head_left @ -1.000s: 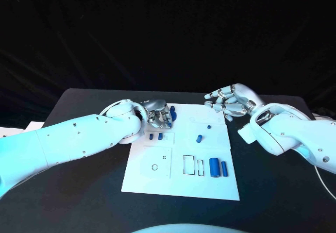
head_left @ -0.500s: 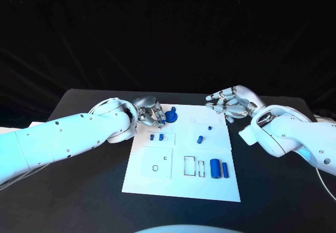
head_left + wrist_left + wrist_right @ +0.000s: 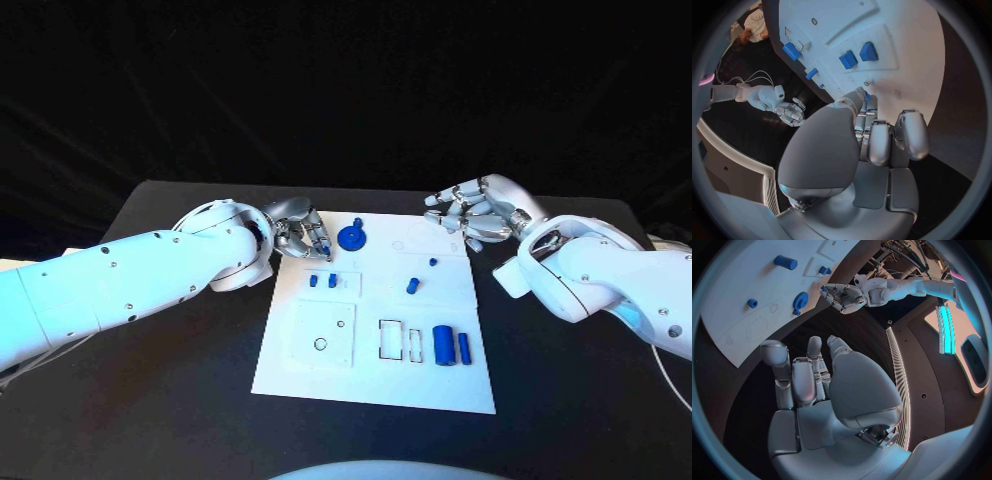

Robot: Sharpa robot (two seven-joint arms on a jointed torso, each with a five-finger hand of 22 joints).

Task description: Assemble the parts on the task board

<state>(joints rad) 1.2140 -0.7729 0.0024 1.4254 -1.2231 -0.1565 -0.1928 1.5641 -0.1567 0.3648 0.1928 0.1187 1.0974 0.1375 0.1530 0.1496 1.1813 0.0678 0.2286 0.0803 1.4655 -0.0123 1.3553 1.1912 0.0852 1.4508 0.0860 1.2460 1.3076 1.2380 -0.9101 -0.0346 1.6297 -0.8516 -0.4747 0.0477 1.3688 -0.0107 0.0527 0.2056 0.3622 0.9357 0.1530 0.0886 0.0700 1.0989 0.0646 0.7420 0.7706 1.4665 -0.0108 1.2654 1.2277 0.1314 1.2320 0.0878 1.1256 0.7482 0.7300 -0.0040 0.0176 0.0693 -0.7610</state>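
— Where's the left arm?
— It enters from the lower left of the head view and slants up toward the middle; its left hand (image 3: 300,236) sits left of centre, palm turned down, fingers (image 3: 879,145) bent in close together. Whether anything is pinched at the tips, I can't tell.

— And the right?
— The right arm comes in from the right edge, bulky forearm angled up and inward. The right hand (image 3: 470,212) is raised in the upper right of centre, fingers (image 3: 804,382) apart and loosely curved, holding nothing.
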